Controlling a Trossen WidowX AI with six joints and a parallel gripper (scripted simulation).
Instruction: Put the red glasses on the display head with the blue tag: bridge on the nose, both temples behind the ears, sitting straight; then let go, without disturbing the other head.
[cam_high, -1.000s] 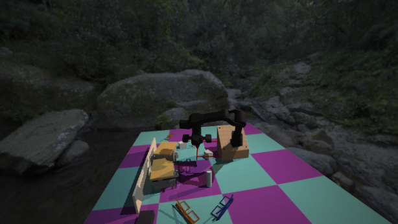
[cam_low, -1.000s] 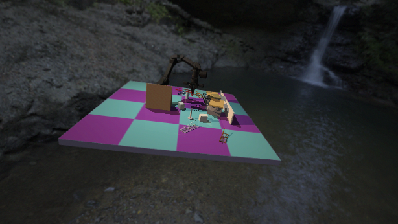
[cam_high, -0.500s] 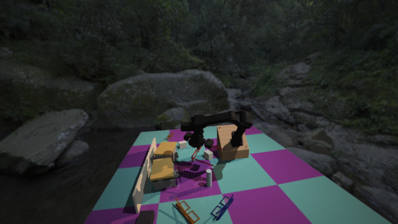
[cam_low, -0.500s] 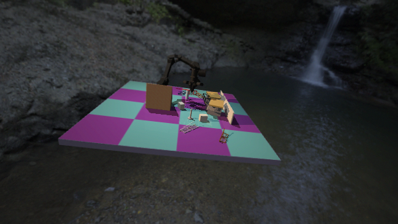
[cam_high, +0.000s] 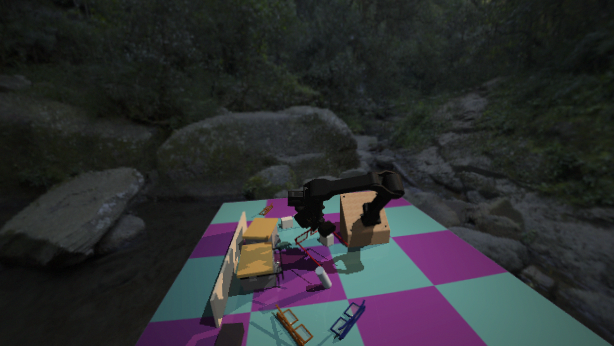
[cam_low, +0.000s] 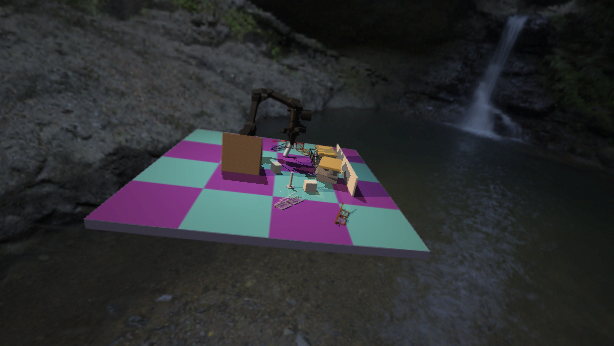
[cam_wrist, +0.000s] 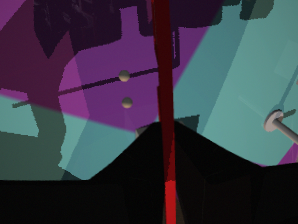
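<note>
The red glasses (cam_high: 308, 254) (cam_wrist: 166, 75) hang in the air with their frame and temples spread. My gripper (cam_high: 327, 230) (cam_low: 289, 141) (cam_wrist: 164, 131) is shut on a thin red part of them. Two display heads with yellow tops stand side by side by the pale panel: the nearer head (cam_high: 256, 260) and the farther head (cam_high: 261, 230) in the top view. They also show in the exterior view, the heads (cam_low: 330, 164) (cam_low: 326, 150). The glasses are off to the side of both heads. No blue tag can be made out, so I cannot tell which head bears it.
A white cylinder (cam_high: 323, 277) leans below the glasses. White cubes (cam_high: 326, 240) (cam_low: 310, 186) and a thin peg stand (cam_low: 291, 181) are nearby. A wooden box (cam_high: 365, 222) (cam_low: 242, 154) stands by the arm. A pale panel (cam_high: 229, 272) is behind the heads. Orange glasses (cam_high: 290, 325) and blue glasses (cam_high: 352, 322) lie apart.
</note>
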